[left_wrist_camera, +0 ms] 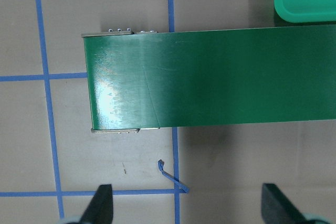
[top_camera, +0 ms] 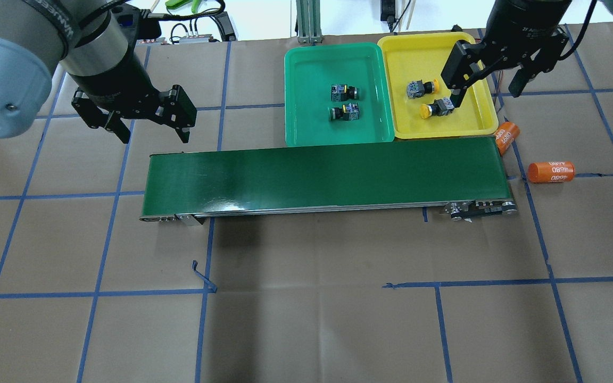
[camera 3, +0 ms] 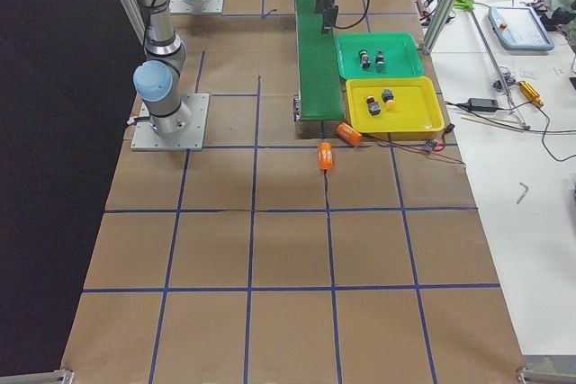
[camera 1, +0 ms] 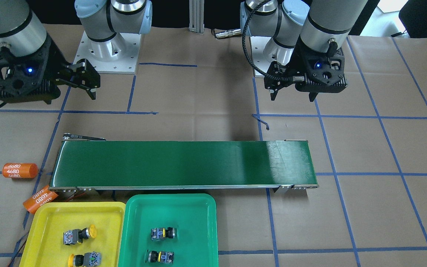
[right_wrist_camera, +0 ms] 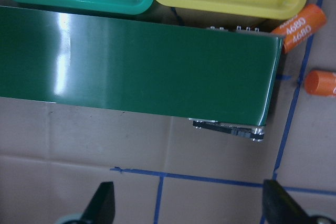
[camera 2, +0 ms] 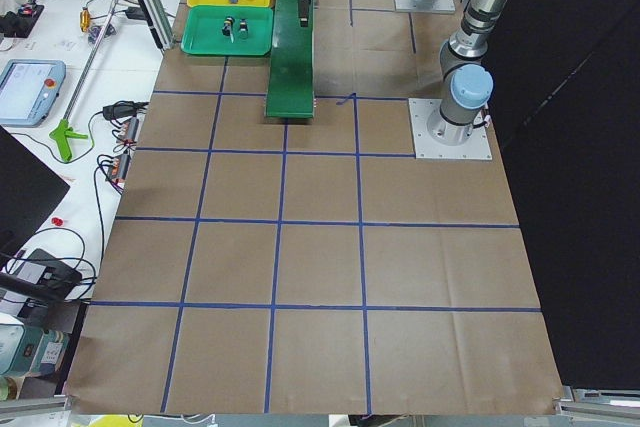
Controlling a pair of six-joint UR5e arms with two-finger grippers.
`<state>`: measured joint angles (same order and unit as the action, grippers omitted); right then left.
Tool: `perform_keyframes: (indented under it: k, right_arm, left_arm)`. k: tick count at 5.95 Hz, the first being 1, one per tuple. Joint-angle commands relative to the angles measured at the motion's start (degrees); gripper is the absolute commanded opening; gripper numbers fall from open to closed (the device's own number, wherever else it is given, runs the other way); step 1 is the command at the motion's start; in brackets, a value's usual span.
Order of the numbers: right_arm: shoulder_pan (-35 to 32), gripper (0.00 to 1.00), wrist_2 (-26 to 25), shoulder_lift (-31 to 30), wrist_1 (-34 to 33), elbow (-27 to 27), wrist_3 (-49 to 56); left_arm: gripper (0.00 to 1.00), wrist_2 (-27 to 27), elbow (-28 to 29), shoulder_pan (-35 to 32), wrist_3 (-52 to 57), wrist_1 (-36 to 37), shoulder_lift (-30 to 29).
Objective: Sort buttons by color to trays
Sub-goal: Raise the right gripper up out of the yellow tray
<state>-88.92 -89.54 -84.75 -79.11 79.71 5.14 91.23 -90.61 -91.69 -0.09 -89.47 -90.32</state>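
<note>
Two yellow-capped buttons (top_camera: 422, 88) (top_camera: 437, 108) lie on their sides in the yellow tray (top_camera: 423, 40). Two more buttons (top_camera: 344, 92) (top_camera: 345, 111) lie in the green tray (top_camera: 333, 49); their caps look dark with a yellow ring. My left gripper (top_camera: 155, 139) is open and empty, above the paper at the left end of the conveyor belt (top_camera: 322, 173). My right gripper (top_camera: 486, 98) is open and empty. In the overhead view it overlaps the yellow tray's right edge, while its wrist view (right_wrist_camera: 190, 205) shows the belt's right end below it.
Two orange cylinders marked 4680 lie on the paper by the belt's right end, one (top_camera: 551, 171) alone and one (top_camera: 504, 137) against the yellow tray's corner. The trays stand side by side along the belt's far edge. Blue tape lines grid the brown paper.
</note>
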Motion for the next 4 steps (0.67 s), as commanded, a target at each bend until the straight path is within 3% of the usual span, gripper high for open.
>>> perform_keyframes:
  k: [1, 4]
  right_arm:
    - [-2.1, 1.0, -0.4, -2.9, 2.4, 1.6, -12.3]
    - [-1.7, 1.0, -0.6, -2.8, 1.5, 2.0, -10.1]
  left_arm:
    - [0.98, 0.0, 0.0, 0.0, 0.2, 0.0, 0.1]
    - [0.98, 0.0, 0.1, 0.1, 0.2, 0.0, 0.1]
